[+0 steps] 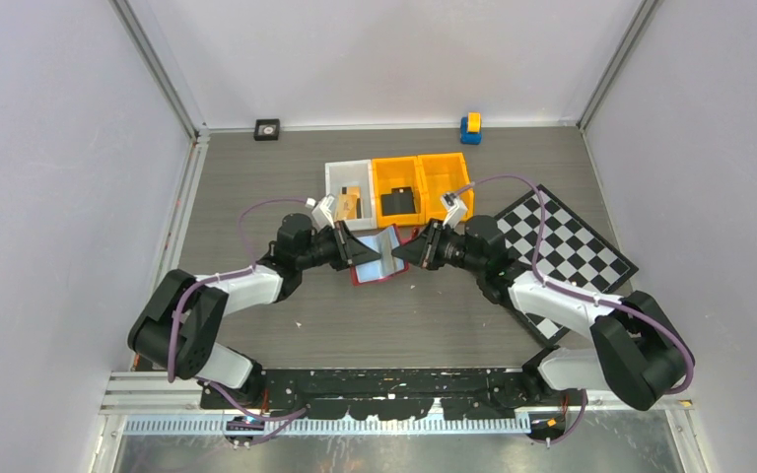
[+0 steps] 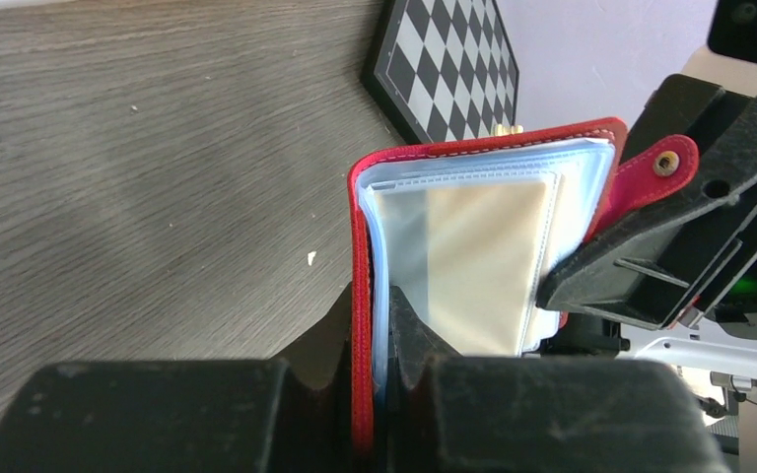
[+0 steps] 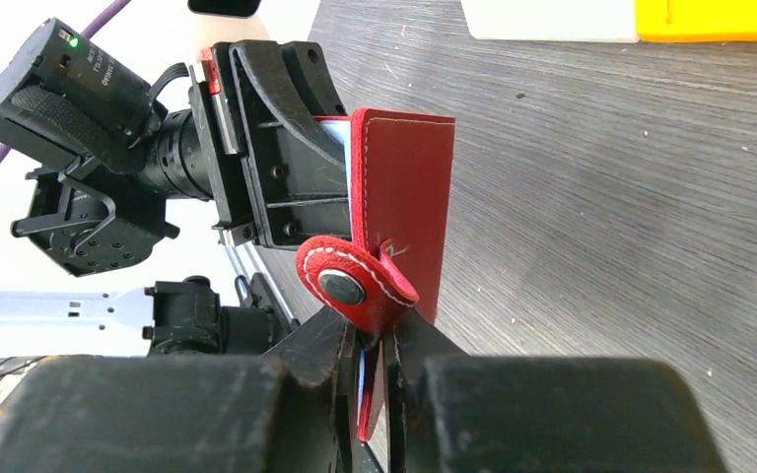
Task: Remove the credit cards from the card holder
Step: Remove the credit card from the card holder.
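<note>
A grey wood-grain surface point(image 1: 256, 177) carries the scene, with both arms reaching in from the near edge to meet at its middle. A chequered board point(image 1: 572, 246) lies to the right, partly under the right arm. Three bins point(image 1: 397, 177), one white and two orange, sit in a row just behind the meeting point.

Between the arms, in front of the bins, the red holder point(image 2: 473, 187) is open and turned on edge, its pale clear sleeves fanned out. Whether it touches the surface cannot be told.

The left tool point(image 2: 373, 315) is nearly closed, pinching the red cover and the sleeves' edge near the spine. The right tool point(image 3: 375, 340) is likewise nearly closed, clamped on the opposite cover flap beside the snap.

A tan card point(image 2: 483, 266) sits inside the front sleeve, still tucked in the holder. The small red tab point(image 3: 355, 286), with its round snap, curls over just above the right tool's fingertips.
</note>
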You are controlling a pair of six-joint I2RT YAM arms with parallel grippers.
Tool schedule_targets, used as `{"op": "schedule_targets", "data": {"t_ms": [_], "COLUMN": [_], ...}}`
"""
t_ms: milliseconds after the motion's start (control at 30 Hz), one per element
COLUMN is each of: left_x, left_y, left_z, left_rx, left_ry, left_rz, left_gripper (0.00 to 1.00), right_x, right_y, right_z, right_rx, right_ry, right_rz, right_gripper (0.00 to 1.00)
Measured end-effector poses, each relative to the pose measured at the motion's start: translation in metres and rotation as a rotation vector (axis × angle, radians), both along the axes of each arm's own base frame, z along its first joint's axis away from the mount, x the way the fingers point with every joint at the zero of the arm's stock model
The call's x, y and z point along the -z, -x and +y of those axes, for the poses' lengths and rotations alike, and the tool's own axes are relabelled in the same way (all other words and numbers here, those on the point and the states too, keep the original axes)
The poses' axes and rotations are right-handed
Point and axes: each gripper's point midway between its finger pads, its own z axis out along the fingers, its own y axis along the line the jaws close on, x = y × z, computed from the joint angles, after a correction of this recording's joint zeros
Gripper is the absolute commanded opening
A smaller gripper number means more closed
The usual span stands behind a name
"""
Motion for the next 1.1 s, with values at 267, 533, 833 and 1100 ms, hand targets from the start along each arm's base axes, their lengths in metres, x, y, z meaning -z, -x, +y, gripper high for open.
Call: {"op": "schedule_targets", "data": {"t_ms": [267, 533, 833, 1100], "left_x": [0.006, 0.006, 0.016, 0.023], "left_y": [0.000, -0.001, 0.003, 0.004], "left_z": [0.000, 0.000, 0.001, 0.002], "left_rx": [0.002, -0.004, 0.005, 0.003], "left_ry": [-0.008, -0.009, -0.026, -0.062], "left_rz": [0.017, 0.015, 0.056, 0.090], "left_gripper": [0.00, 0.00, 0.10, 0.15], "right_x": [0.012, 0.019, 0.013, 0.022], "right_y": [-0.005, -0.012, 0.009, 0.008], "right_z": [-0.003, -0.009, 0.017, 0.012], "right_rx": [0.043, 0.094, -0.002, 0.030], "right_ry": [0.101, 0.213, 0.285, 0.364], "right_rz": [0.004, 0.015, -0.088, -0.101], "right_gripper": [0.00, 0.03, 0.00, 0.01]}}
